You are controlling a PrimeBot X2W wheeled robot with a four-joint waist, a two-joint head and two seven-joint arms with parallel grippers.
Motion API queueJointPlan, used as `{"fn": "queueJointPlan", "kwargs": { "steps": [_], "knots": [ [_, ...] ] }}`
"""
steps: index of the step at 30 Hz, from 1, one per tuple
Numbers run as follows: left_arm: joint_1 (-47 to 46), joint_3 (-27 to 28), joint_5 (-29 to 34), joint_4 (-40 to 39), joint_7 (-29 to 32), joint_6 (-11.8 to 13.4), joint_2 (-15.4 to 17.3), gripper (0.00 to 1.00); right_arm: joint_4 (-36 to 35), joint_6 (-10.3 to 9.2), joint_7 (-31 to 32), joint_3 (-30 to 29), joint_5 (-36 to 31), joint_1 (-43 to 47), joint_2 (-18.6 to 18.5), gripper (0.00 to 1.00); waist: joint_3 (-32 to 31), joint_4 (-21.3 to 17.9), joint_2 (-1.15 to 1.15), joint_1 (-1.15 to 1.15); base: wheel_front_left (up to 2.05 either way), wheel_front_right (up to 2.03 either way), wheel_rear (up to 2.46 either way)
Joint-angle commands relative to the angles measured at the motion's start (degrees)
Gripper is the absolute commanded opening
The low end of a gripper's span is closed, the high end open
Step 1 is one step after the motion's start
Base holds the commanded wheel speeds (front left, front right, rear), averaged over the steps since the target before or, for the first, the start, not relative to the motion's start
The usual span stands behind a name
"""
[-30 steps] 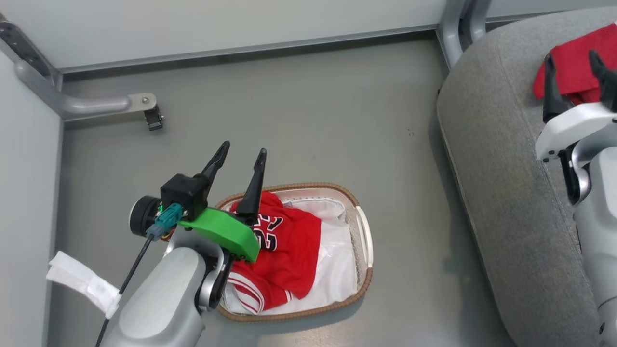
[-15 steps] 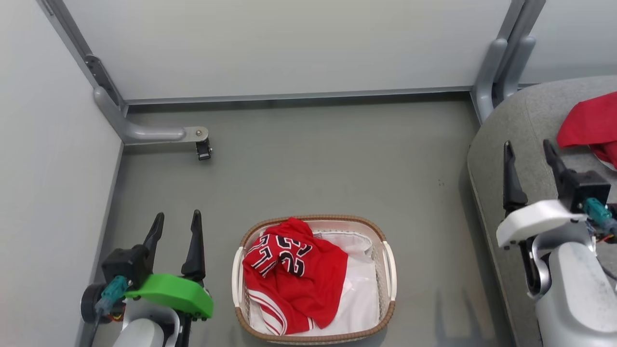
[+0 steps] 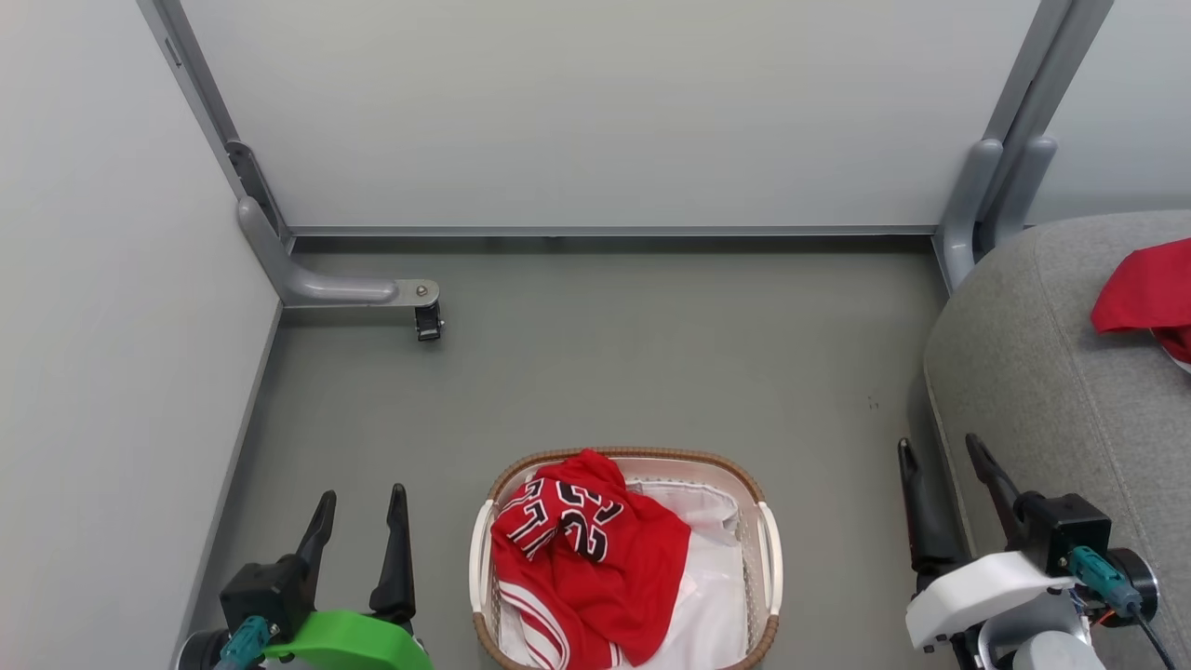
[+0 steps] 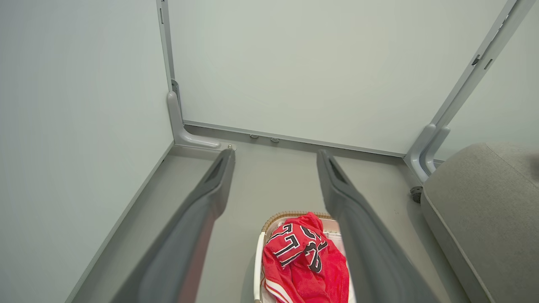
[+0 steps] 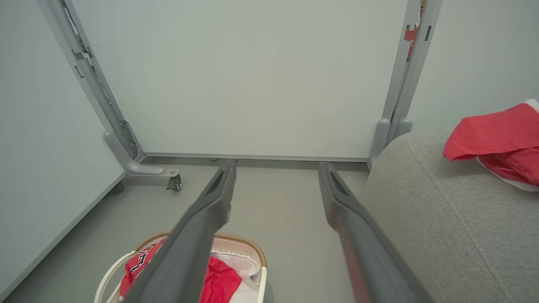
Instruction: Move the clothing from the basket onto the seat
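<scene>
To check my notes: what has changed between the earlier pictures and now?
Both open pincers drew back empty: the left pincer from over the oval white lattice basket, the right pincer from the red garment on the grey fabric seat. The red numbered jersey stayed in the basket.

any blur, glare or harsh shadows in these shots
Head view: even soft light, no glare, jersey numerals crisp, only faint shadows on the floor. Left wrist view: its own fingers are blurred, too close to focus; the basket beyond is sharper. Right wrist view: same blur on the fingers, the seat weave sharp.
</scene>
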Motion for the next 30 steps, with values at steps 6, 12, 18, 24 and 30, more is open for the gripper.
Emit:
{"fn": "queueJointPlan", "kwargs": {
  "steps": [6, 12, 18, 24, 30],
  "knots": [
    [1.61, 1.28, 1.2, -0.04, -0.03, -0.57, -0.76, 1.0, -0.97, -0.06, -0.11, 1.88, 1.24, 2.77, -0.25, 1.0, -0.57, -0.27, 0.0, 0.01, 0.0, 0.0, 0.0],
    [2.1, 1.97, 1.78, 0.32, -0.03, -1.29, -1.34, 1.0, -0.98, -0.06, -0.11, 2.34, 1.49, 3.48, -0.24, 1.0, -1.0, -0.33, 0.0, 0.01, 0.0, 0.0, 0.0],
    [1.42, 2.2, 2.07, 1.0, -0.03, -1.92, -1.8, 1.0, -0.75, -0.06, -0.11, 2.58, 1.43, 3.28, -0.23, 1.0, -1.07, -0.27, 0.0, 0.01, 0.0, 0.0, 0.0],
    [0.92, 2.41, 2.19, 1.57, -0.03, -2.45, -2.13, 1.0, -0.42, -0.06, -0.11, 2.72, 0.92, 2.88, -0.23, 1.0, -1.0, -0.28, 0.0, 0.01, 0.0, 0.0, 0.0],
    [0.64, 2.65, 2.45, 1.99, -0.03, -2.72, -2.33, 1.0, -0.25, -0.06, -0.11, 2.57, 0.7, 2.4, -0.23, 1.0, -0.78, -0.5, 0.0, 0.01, 0.0, 0.0, 0.0]
  ]
}}
